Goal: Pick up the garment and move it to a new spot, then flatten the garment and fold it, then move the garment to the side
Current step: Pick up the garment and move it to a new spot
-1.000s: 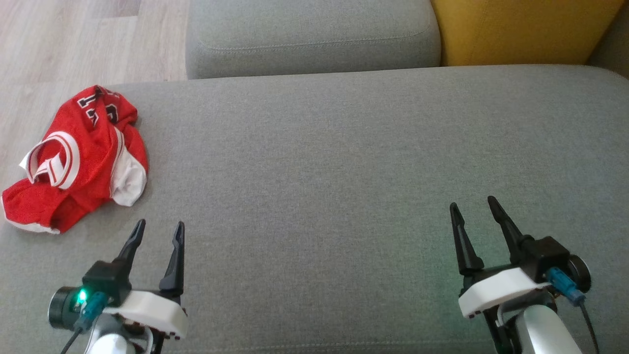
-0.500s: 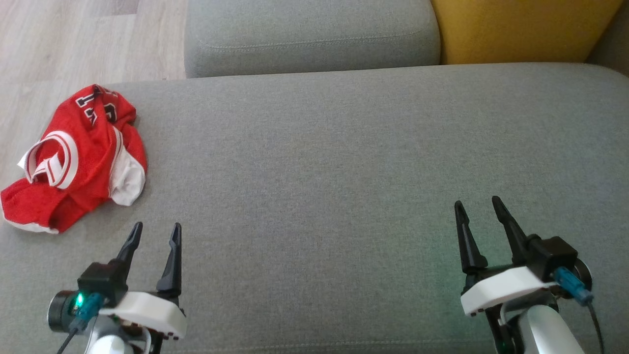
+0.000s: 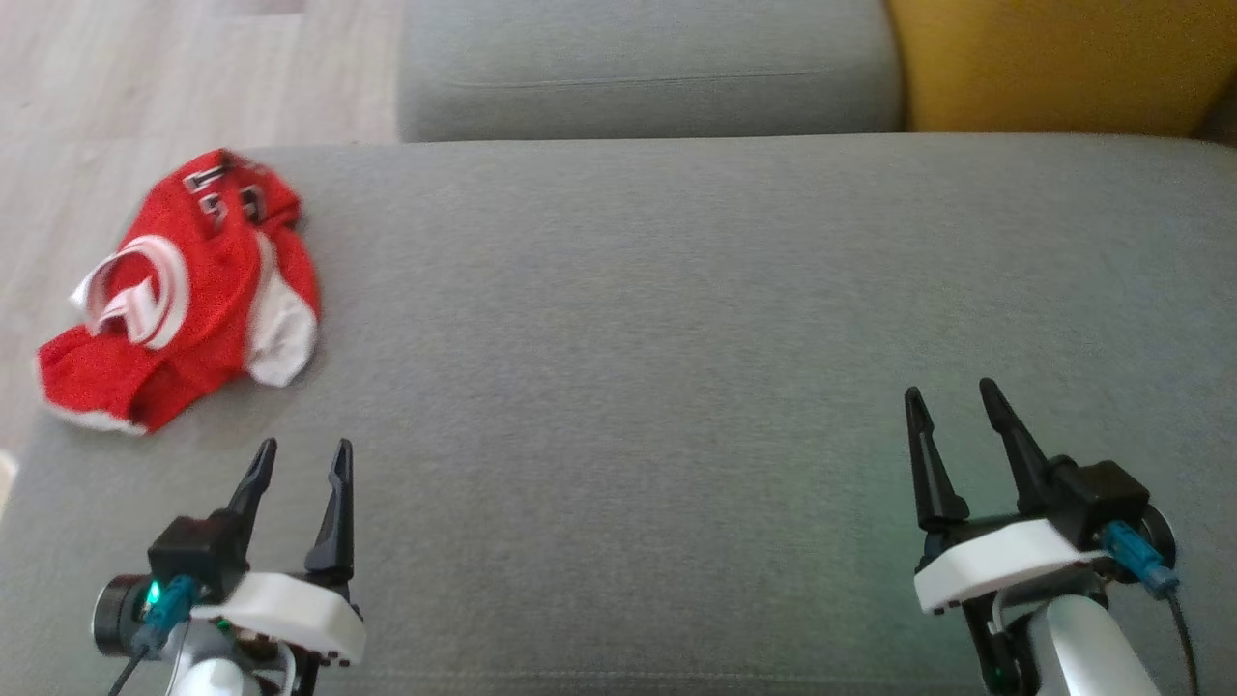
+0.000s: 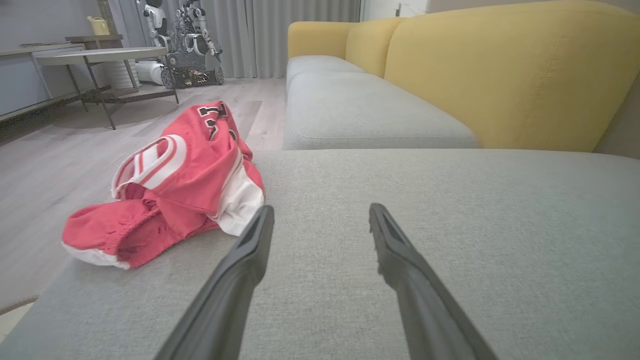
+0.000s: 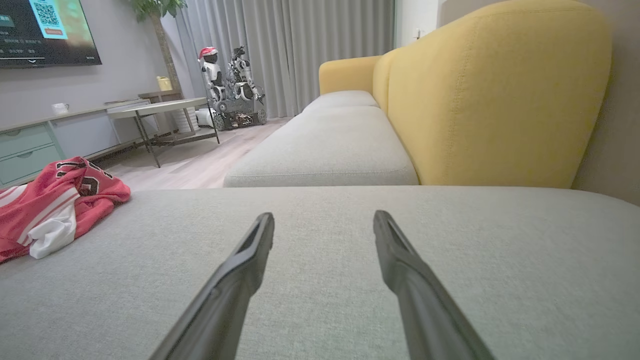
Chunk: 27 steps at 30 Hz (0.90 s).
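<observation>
The garment (image 3: 188, 300) is a red jersey with white trim and dark lettering, crumpled in a heap at the far left edge of the grey sofa cushion (image 3: 657, 319). It also appears in the left wrist view (image 4: 175, 185), just ahead and left of the fingers, and at the left edge of the right wrist view (image 5: 55, 205). My left gripper (image 3: 302, 452) hovers open just short of the garment, a little to its right, holding nothing. My right gripper (image 3: 952, 398) stands open and empty over the cushion's right side, far from the garment.
A second grey cushion (image 3: 647, 72) and the yellow sofa back (image 3: 1053, 63) lie beyond. Wood floor (image 3: 145, 87) borders the cushion's left edge, right beside the garment. In the room stand a table (image 4: 100, 57), a wheeled robot (image 5: 227, 90) and a TV cabinet (image 5: 30, 145).
The whole head view has shifted right, so the camera turned left; the garment lies as before. Both grippers stay open, roughly where they were in view.
</observation>
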Motion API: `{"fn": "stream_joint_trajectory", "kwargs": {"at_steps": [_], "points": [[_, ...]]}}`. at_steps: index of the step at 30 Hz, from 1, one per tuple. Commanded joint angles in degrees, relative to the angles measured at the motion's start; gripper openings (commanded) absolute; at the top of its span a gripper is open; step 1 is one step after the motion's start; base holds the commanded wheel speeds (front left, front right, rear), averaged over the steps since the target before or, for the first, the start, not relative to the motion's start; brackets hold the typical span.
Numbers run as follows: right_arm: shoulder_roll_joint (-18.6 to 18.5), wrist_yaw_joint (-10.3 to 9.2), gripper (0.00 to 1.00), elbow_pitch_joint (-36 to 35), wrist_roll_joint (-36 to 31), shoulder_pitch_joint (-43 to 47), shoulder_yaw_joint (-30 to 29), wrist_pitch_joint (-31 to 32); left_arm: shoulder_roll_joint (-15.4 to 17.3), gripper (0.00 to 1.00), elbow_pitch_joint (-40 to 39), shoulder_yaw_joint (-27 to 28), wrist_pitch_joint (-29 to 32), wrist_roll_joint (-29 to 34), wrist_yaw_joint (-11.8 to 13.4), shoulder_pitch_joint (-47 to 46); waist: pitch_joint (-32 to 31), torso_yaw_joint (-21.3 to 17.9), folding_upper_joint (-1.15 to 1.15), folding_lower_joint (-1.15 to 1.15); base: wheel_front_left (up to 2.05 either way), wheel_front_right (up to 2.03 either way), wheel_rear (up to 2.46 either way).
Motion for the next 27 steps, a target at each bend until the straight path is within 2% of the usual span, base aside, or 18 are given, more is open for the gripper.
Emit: {"fn": "stream_joint_trajectory", "kwargs": {"at_steps": [1,11,17,23,27], "points": [[-0.1,-0.04,1.0,-2.7,-0.5,-2.8,1.4,-0.2,0.3,1.0,-1.6,2.5,-0.7,0.5,0.2,-3.7,0.0,2.7,0.0,0.0,0.0,0.0,0.0],[-0.1,-0.04,1.0,-6.0,-0.4,-1.8,2.5,1.0,0.5,1.0,-1.9,4.4,-0.7,0.9,0.5,-3.9,-0.1,13.4,0.0,0.0,0.0,0.0,0.0],[-0.1,-0.04,1.0,-6.4,0.4,-1.6,3.5,1.5,0.9,1.0,-1.8,5.7,-0.7,0.9,0.7,-3.4,-0.1,17.8,0.0,0.0,0.0,0.0,0.0],[-0.1,-0.04,1.0,-6.2,0.8,-1.6,4.0,1.3,1.0,1.0,-2.1,6.6,-0.7,1.1,0.5,-2.9,0.0,20.6,0.0,0.0,0.0,0.0,0.0],[-0.1,-0.04,1.0,-6.0,0.8,-1.7,4.0,1.2,0.7,1.0,-2.0,6.9,-0.7,1.1,0.4,-2.9,-0.1,21.0,0.0,0.0,0.0,0.0,0.0]]}}
